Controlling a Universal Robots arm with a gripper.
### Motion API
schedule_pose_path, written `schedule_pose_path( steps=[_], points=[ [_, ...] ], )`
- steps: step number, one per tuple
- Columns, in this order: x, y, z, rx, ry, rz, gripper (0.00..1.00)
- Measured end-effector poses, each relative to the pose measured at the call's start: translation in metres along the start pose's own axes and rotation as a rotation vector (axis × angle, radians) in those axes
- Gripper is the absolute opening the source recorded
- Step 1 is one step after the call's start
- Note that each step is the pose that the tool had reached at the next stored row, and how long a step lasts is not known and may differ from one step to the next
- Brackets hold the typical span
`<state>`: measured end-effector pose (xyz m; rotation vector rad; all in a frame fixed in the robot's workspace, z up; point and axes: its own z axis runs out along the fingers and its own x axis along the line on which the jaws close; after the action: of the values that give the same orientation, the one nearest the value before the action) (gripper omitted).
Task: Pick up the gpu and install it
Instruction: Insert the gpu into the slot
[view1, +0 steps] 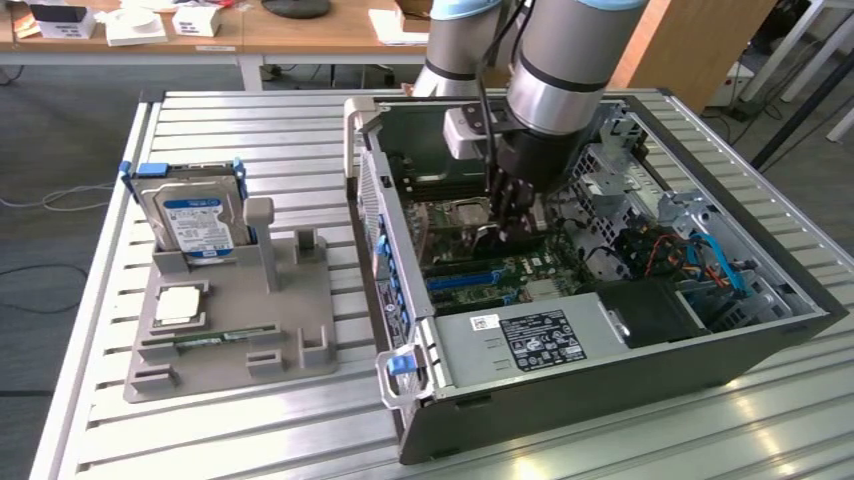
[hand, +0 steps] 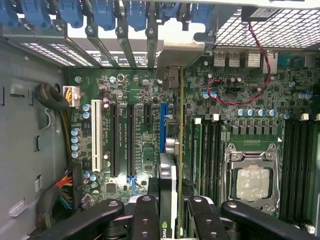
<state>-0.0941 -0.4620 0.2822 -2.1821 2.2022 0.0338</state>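
The arm is extended down into the open computer case. The gripper is clamped on the gpu, held edge-on over the motherboard, by its blue slot.

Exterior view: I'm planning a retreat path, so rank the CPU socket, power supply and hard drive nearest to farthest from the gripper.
1. CPU socket, on the motherboard right beside the gripper, which grips the gpu.
2. Power supply, inside the case, toward the camera.
3. Hard drive, outside the case, upright at the exterior view's left.
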Motion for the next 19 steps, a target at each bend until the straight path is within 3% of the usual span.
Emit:
schedule_pose_path(
  steps=[19],
  points=[
    [0.0002,0.0066,0.0035,-0.0001,0.0019,0.0,0.27]
  ],
)
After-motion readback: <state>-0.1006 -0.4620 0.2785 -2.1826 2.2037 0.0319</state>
